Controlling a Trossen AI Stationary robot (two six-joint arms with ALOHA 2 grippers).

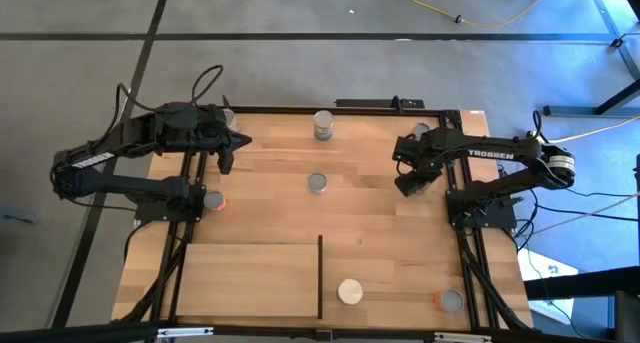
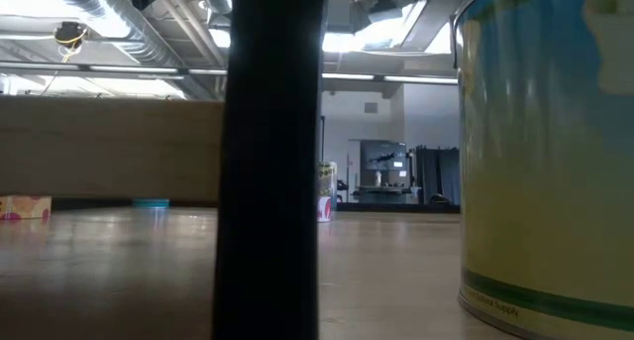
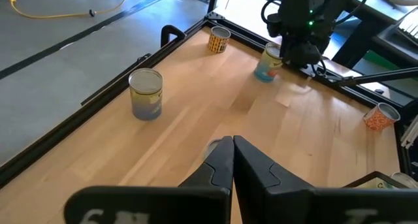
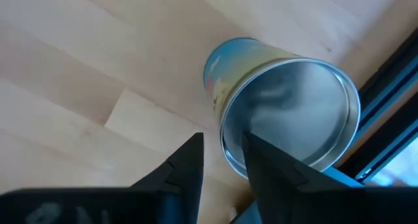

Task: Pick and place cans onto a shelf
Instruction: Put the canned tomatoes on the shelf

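Note:
My right gripper points down over a blue-and-yellow can that stands upright on the table near the right edge. It is open, astride the can's rim, with one finger over the silver hollow top and the other outside the wall. The same can shows in the left wrist view. My left gripper is shut and empty, raised over the table's far left. Other cans stand at the far middle, the centre and the near side. The shelf lies near left. My right gripper comes at the can from above, its fingers either side of the rim on the side away from the black table frame. Whether a finger touches the rim, I cannot tell. The can stands upright on the table.
The shelf's black divider stands upright beside the near can. More cans stand by the right arm, at the near right and beside the left arm's base. The black table frame runs close behind the can under my right gripper.

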